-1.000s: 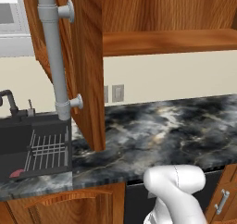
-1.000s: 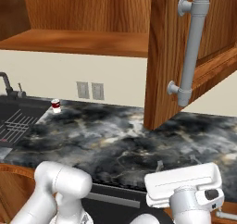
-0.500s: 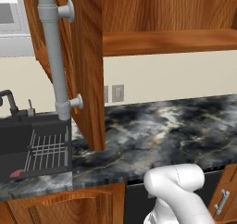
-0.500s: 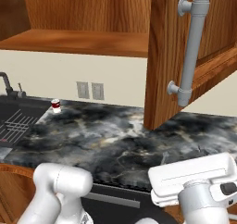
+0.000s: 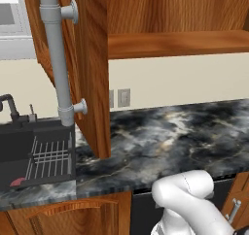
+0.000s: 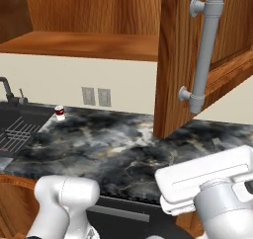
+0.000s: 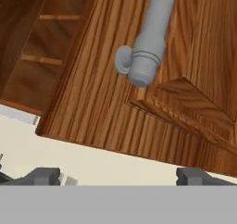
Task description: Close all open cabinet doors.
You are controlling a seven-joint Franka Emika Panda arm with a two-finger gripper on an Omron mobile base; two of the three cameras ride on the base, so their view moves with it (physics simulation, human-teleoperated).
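Left base view: the scene lies as it did 1 second ago, with only the white arm's rounded segment at 5 o'clock turned slightly. The open reddish-brown raised-panel wall-cabinet door (image 5: 90, 69) stands edge-on from 11 o'clock down toward the centre, swung out over the black marbled stone counter (image 5: 170, 137). Its long vertical grey bar handle (image 5: 58, 59) faces 9 o'clock, toward the dark sink basin with a wire rack (image 5: 39, 156). The door's bottom corner hangs above the counter just beside the sink's rim. From 1 to 3 o'clock the cabinet's wooden shelf (image 5: 180, 43) is exposed, with open air beneath it down to the counter.

Right base view: the white hand block at 4 o'clock sits higher and more tilted than 1 second ago, when it lay flatter at the bottom edge. A second open reddish-brown panel door (image 6: 178, 60) stands edge-on at 1 o'clock, its grey cylindrical bar handle (image 6: 205, 50) facing 3 o'clock. The marbled counter runs unobstructed from 9 o'clock to the centre, apart from a small red-and-white can (image 6: 60, 113) near the sink. 2 grey wall outlets (image 6: 96, 97) sit on the cream wall.

Hand view: the jaws (image 7: 119, 177) are spread wide, pinching nothing, their 2 dark tips at 7 and 5 o'clock. The grey handle's lower end hangs at 12 o'clock, well apart from both tips, on the panelled door face.
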